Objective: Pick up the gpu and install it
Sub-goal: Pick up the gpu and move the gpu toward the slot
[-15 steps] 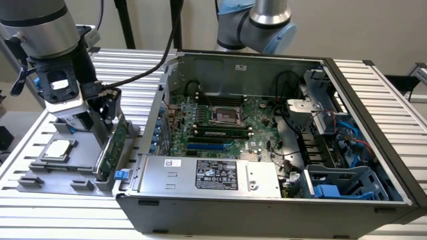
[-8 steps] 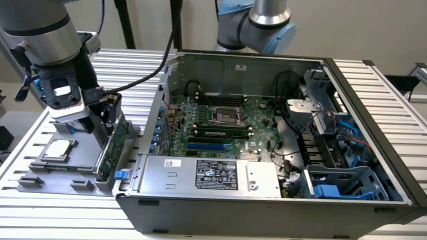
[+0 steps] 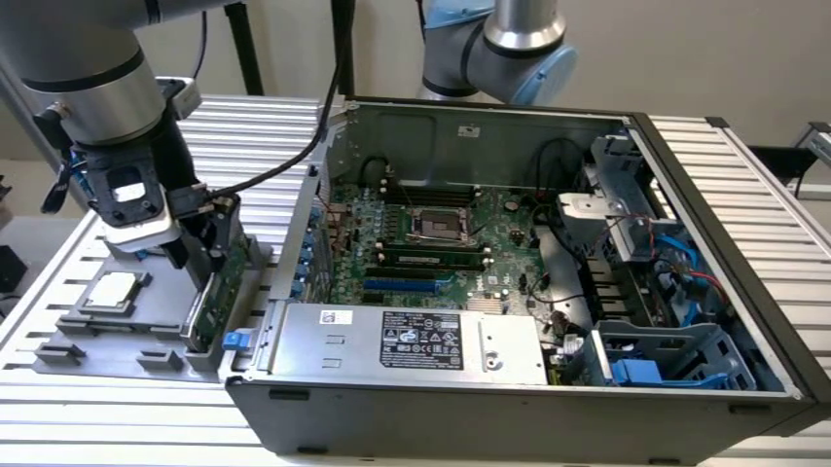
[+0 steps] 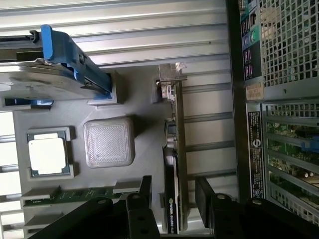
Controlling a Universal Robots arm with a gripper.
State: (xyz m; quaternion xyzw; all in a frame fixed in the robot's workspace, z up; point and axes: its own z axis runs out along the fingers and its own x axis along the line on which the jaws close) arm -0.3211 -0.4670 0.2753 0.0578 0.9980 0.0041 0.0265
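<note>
While the fingers (image 4: 204, 194) gape, the gpu (image 4: 175, 149) stands edgewise between them.

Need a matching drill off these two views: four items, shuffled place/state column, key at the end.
Items
1. thin green gpu card with silver end bracket
2. small square silver CPU chip
3. black gripper
4. dark grey computer case

Place or state
A. side open, motherboard exposed
B. open, one finger on each side of the card
C. lying flat in a square recess of the grey tray
D. standing on edge in the grey tray

Pairs: 1-D, 2-C, 3-B, 4-A
</note>
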